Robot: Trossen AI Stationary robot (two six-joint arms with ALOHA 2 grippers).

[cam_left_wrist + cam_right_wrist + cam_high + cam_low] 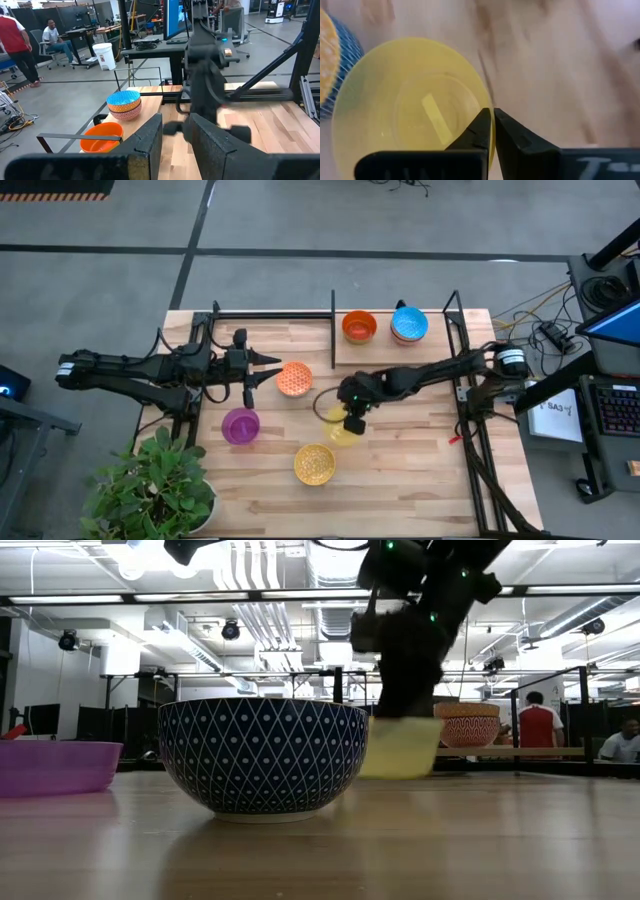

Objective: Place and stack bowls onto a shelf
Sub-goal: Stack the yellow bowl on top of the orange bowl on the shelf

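Nearest you on the table sits the gold patterned bowl [314,464], empty and untouched, with the purple bowl [240,425] to its left, also empty, close to the potted plant [150,488].

Just beyond, your right gripper [349,423] pinches the rim of the yellow bowl [415,107]: one finger inside the wall, one outside, pressed together on it. A rim pinch suits a thin-walled bowl and leaves the base free for setting down or nesting. The bowl holds nothing. In the low view it looks slightly off the table, though I cannot be sure. The gold patterned bowl [263,757] stands right beside it, so watch for a knock as you lift.

Farther left, your left gripper [262,368] waits near the orange patterned bowl [294,378], its jaws a little apart and holding nothing.

Farthest off, the shelf [435,348] carries the red-orange bowl [359,327] and, to its right, the light blue bowl [409,324], which the left wrist view shows nested in a patterned one. Judging by this, most of the stacking remains.
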